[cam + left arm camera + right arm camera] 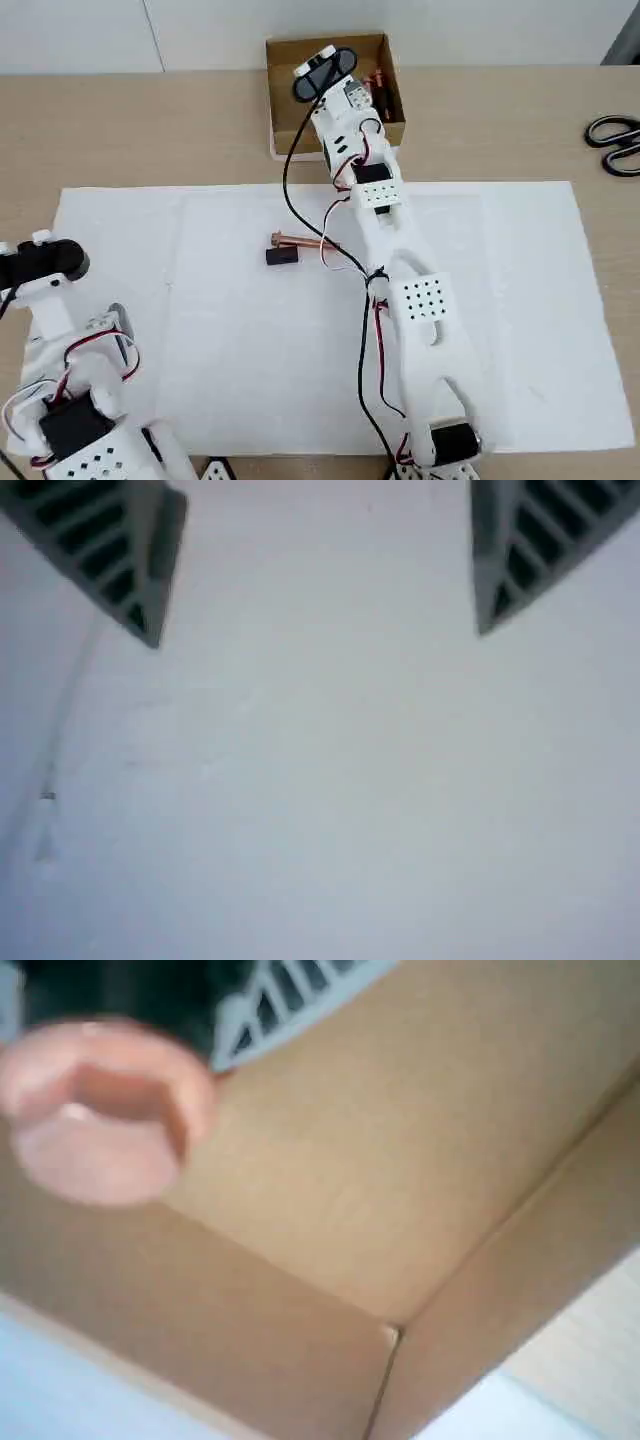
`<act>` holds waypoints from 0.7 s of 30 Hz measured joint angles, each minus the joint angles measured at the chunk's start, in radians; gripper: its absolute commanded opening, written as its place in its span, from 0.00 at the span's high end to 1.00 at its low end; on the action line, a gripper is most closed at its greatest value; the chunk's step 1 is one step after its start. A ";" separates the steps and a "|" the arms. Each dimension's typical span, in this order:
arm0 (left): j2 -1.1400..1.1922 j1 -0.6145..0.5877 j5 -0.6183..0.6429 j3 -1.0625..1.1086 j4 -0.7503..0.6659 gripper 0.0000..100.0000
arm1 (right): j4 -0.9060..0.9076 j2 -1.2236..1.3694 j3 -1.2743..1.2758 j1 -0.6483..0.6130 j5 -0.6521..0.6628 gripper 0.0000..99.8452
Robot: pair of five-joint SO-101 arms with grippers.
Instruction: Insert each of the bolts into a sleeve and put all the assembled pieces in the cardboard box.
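My right gripper (352, 100) hangs inside the cardboard box (290, 60), shut on an assembled piece. In the right wrist view its copper bolt head (100, 1110) looms close, with the black sleeve (120, 990) behind it, above the box floor (380, 1160). More assembled pieces (384, 92) lie at the box's right side. On the white paper a copper bolt (303, 241) lies beside a black sleeve (282, 256). At the near left, my left gripper (318, 635) stands open over bare paper, with nothing between its fingers (145, 570).
White paper (200, 350) covers the middle of the wooden table (120, 130). Scissors (615, 135) lie at the far right edge. The right arm's black cable (300, 215) trails over the paper close to the loose bolt and sleeve.
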 measured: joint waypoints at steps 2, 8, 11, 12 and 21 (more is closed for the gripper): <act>0.000 0.000 0.000 0.000 0.000 0.81 | -0.002 0.018 -0.008 -0.002 0.000 0.98; 0.000 0.000 0.000 0.000 0.000 0.81 | -0.002 0.049 -0.034 0.000 -0.002 0.79; 0.000 0.000 0.000 0.000 0.000 0.81 | 0.018 0.051 -0.041 0.000 -0.002 0.76; 0.000 0.000 0.000 0.000 0.000 0.81 | 0.023 0.051 -0.044 0.000 -0.002 0.76; 0.000 0.000 0.000 0.000 0.000 0.81 | 0.084 0.054 -0.167 -0.002 0.002 0.79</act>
